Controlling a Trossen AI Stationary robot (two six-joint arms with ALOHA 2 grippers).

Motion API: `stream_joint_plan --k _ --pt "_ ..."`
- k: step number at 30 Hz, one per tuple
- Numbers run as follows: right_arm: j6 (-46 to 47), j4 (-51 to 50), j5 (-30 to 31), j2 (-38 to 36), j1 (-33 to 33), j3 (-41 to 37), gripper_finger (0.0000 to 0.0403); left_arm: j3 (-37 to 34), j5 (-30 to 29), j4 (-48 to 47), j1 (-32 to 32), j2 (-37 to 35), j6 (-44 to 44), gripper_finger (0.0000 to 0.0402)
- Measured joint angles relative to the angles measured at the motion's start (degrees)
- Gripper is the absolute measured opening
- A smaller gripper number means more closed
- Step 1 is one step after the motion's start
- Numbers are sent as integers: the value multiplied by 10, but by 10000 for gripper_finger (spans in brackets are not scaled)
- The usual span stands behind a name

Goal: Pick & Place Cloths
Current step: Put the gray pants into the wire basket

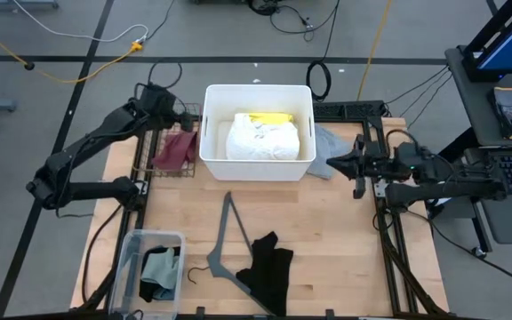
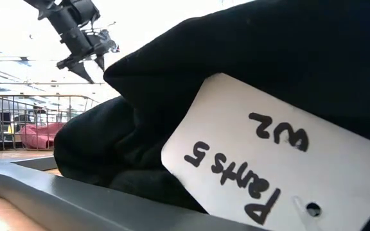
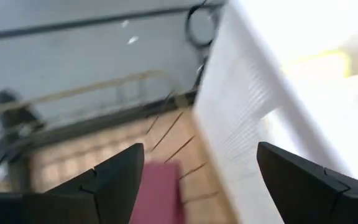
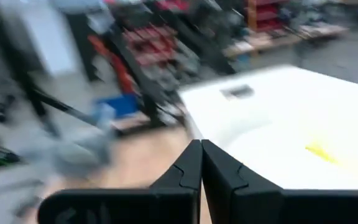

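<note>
A white cloth (image 1: 260, 140) and a yellow cloth (image 1: 269, 117) lie in the white bin (image 1: 210, 133). The maroon cloth (image 1: 176, 149) rests in a wire basket (image 1: 189, 111) left of the bin. My left gripper (image 1: 185, 120) hovers open above it, and the left wrist view shows the maroon cloth (image 3: 157, 193) below the left gripper (image 3: 201, 149). The pale grey cloth (image 1: 329, 140) lies on the table right of the bin. My right gripper (image 1: 332, 164) is beside it, shut and holding nothing (image 4: 201, 144). The black cloth (image 1: 269, 267) lies near the front edge. Teal-blue and sage-green cloths (image 1: 158, 271) sit in a clear tub.
A thin grey hanger (image 1: 225, 233) lies on the table between the bin and the black cloth. The clear tub (image 1: 132, 244) stands at the near left corner. In the low view the black cloth with its white tag (image 2: 262, 167) fills most of the picture.
</note>
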Motion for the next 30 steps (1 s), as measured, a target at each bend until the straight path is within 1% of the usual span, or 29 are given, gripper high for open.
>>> stream_joint_plan --k 2,5,8,10,13,16,19,25,30 --pt "-11 -54 31 -2 -8 1 0 3 14 33 -6 0 -1 308" --pt "-14 -159 69 0 -22 17 0 3 51 87 -17 0 -2 305" --pt "-11 -242 85 12 -39 39 0 3 84 132 -28 0 -15 303" --pt "-9 -273 85 23 -52 49 0 3 101 160 -36 0 -18 305" --pt "-8 -293 83 43 -72 57 1 3 118 199 -49 0 -18 304" --pt "-8 -313 82 66 -93 58 14 3 139 235 -59 0 -18 301" --pt "-8 -341 80 95 -114 58 37 3 161 268 -68 0 -18 303" --pt "-23 -361 35 155 -162 58 107 3 181 317 -82 0 -18 302" --pt "-62 -360 37 198 -198 58 171 3 182 328 -91 0 -18 300"
